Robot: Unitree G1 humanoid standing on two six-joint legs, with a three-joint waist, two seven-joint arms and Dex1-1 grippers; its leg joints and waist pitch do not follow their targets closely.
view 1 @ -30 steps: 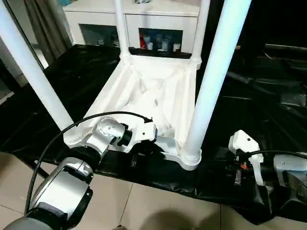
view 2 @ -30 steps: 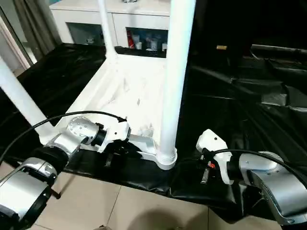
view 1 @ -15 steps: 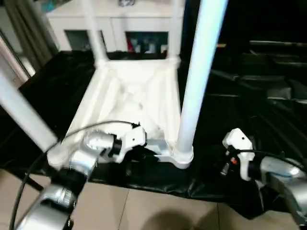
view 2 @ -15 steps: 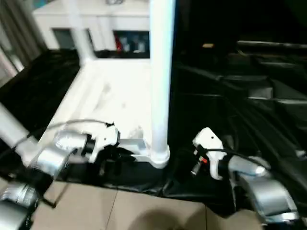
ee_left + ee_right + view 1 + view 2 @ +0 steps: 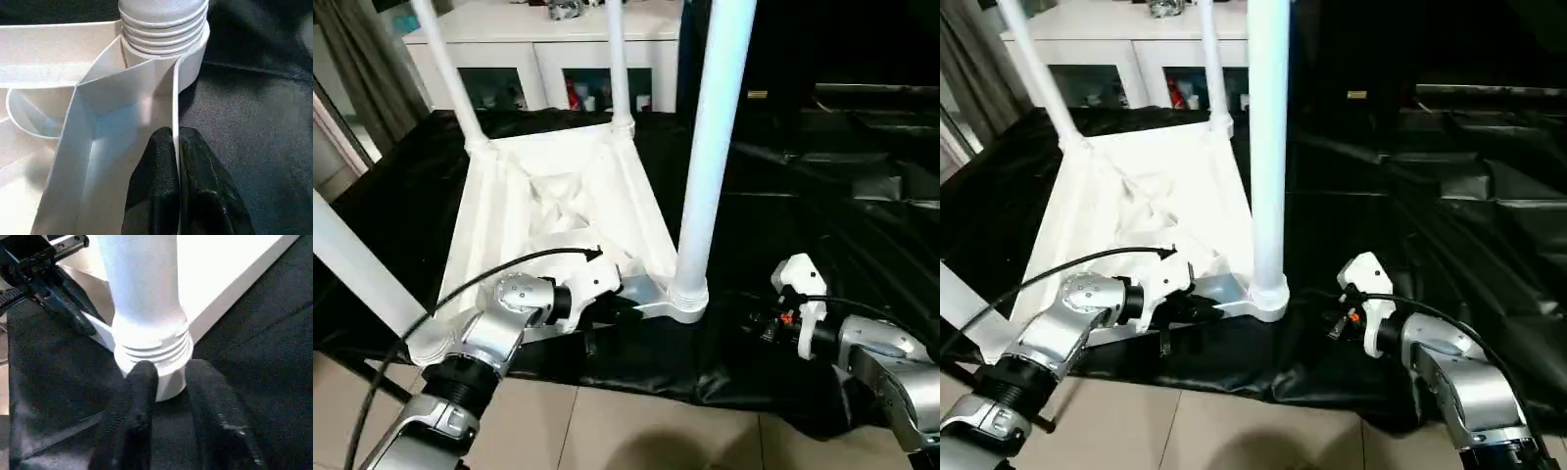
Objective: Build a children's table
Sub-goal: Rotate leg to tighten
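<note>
Your left tool (image 5: 175,161) pinches the table's rim (image 5: 174,103); your right tool (image 5: 168,391), part open and empty, could knock the near leg (image 5: 710,147) askew.

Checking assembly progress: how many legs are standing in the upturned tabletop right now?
4. Near right leg in the corner socket by the right gripper; near left leg at the left edge; far left leg and far right leg at the cabinet-side corners.

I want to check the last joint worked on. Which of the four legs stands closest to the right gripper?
The near right leg, the thick one in front. Its threaded base sits in the corner socket just ahead of the right gripper; the other three stand farther off.
</note>
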